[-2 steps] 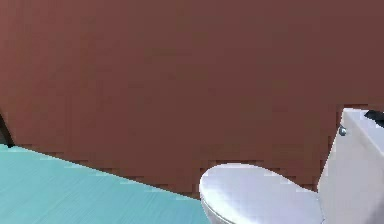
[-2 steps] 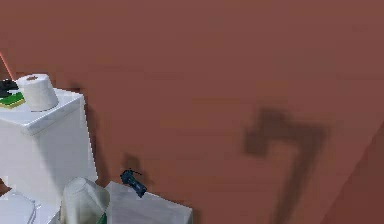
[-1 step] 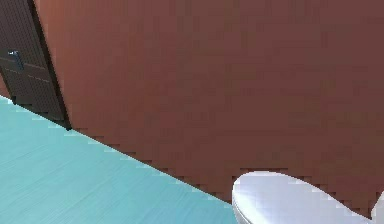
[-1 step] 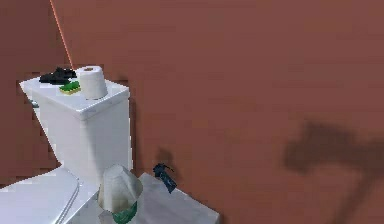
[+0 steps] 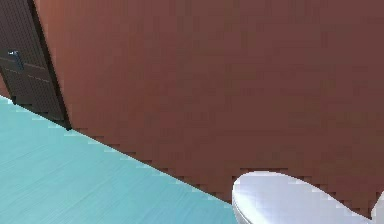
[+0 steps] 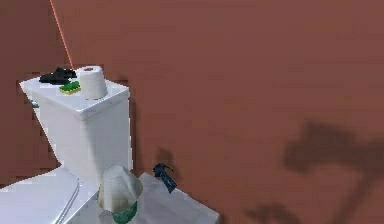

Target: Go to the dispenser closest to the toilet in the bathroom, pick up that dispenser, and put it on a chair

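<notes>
Jaws' state cannot be told; toilet (image 6: pixel 80 125) cut off below; dark blob (image 6: pixel 58 75) beside paper roll (image 6: pixel 92 82) unclear.

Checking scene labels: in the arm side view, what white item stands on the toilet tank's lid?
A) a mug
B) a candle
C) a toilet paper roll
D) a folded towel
C: a toilet paper roll with a hollow core stands upright on the toilet tank, next to a green item and a black item.
</notes>
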